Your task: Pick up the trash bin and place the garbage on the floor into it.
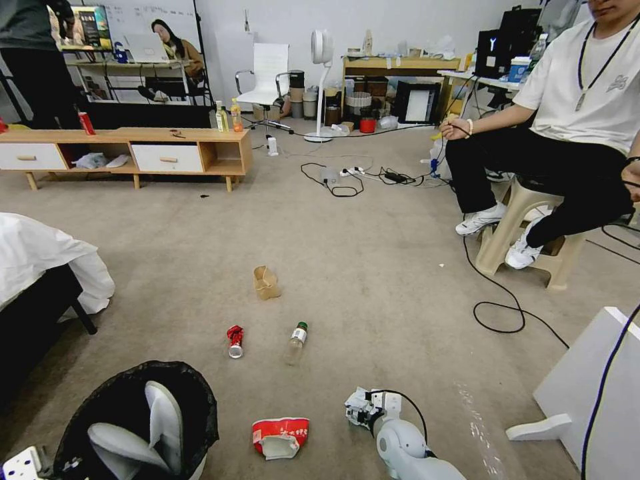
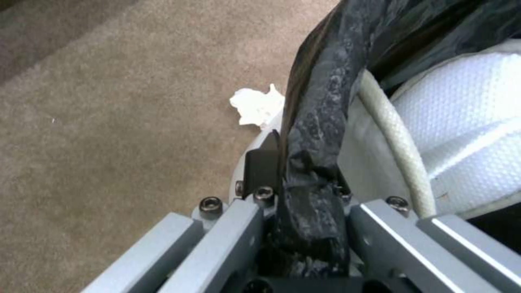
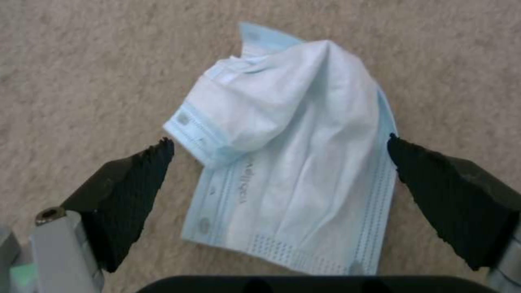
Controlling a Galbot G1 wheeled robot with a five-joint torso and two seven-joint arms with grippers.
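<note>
Black-lined trash bin (image 1: 133, 420) upright — garbage (image 1: 280, 437) on carpet beside.

Bare carpet (image 3: 81, 61) around mask (image 3: 293, 162)

From my feed I count one trash bin (image 1: 137, 420), one tan paper bag (image 1: 265, 283), one crushed red can (image 1: 235, 341), one clear bottle (image 1: 297, 342) with a green cap, one red-and-white wrapper (image 1: 280, 437), one crumpled tissue (image 2: 257, 106), one pale blue face mask (image 3: 293, 162), and two tools: left tool (image 2: 293, 183), right tool (image 3: 279, 183).
</note>
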